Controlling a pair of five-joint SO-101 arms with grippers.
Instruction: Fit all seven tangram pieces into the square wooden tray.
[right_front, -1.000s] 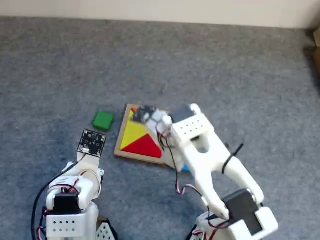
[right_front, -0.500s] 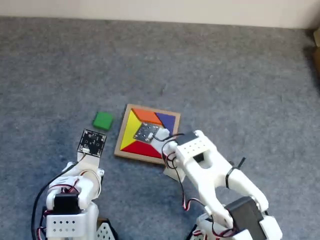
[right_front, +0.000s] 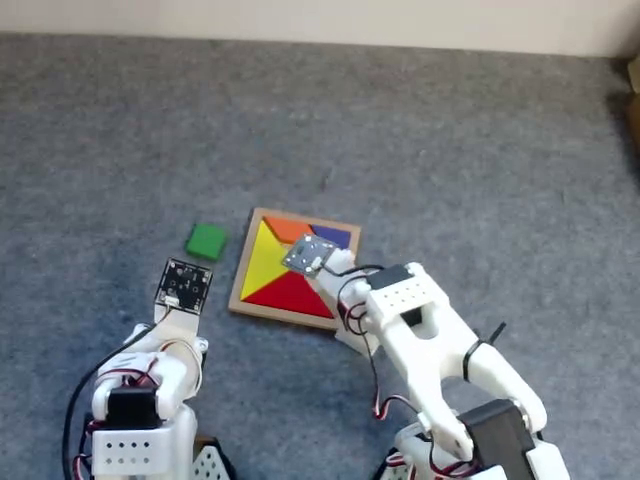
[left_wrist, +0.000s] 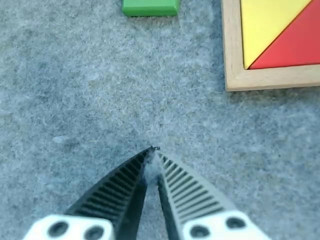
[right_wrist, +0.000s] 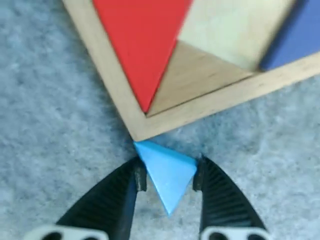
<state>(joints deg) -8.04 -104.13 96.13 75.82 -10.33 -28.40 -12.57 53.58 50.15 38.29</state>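
The square wooden tray (right_front: 240, 288) lies mid-table holding a yellow triangle (right_front: 262, 268), a red triangle (right_front: 290, 294), an orange piece (right_front: 290, 230) and a purple piece (right_front: 335, 236). A light blue triangle (right_wrist: 168, 176) lies on the carpet just off a tray corner (right_wrist: 137, 131). My right gripper (right_wrist: 167, 169) is shut on it, one finger against each side. Bare wood (right_wrist: 187, 75) shows beside the red triangle (right_wrist: 140, 35). A green square (right_front: 207, 240) sits left of the tray. My left gripper (left_wrist: 151, 151) rests shut and empty on the carpet, short of the green square (left_wrist: 150, 6).
Grey carpet covers the table. The right arm (right_front: 405, 300) hangs over the tray's near right corner. The left arm (right_front: 185, 284) sits near the front left. A pale wall edge runs along the back.
The right arm pulled back from the far side of the tray to its near corner, uncovering the orange and purple pieces. The left arm stayed still.
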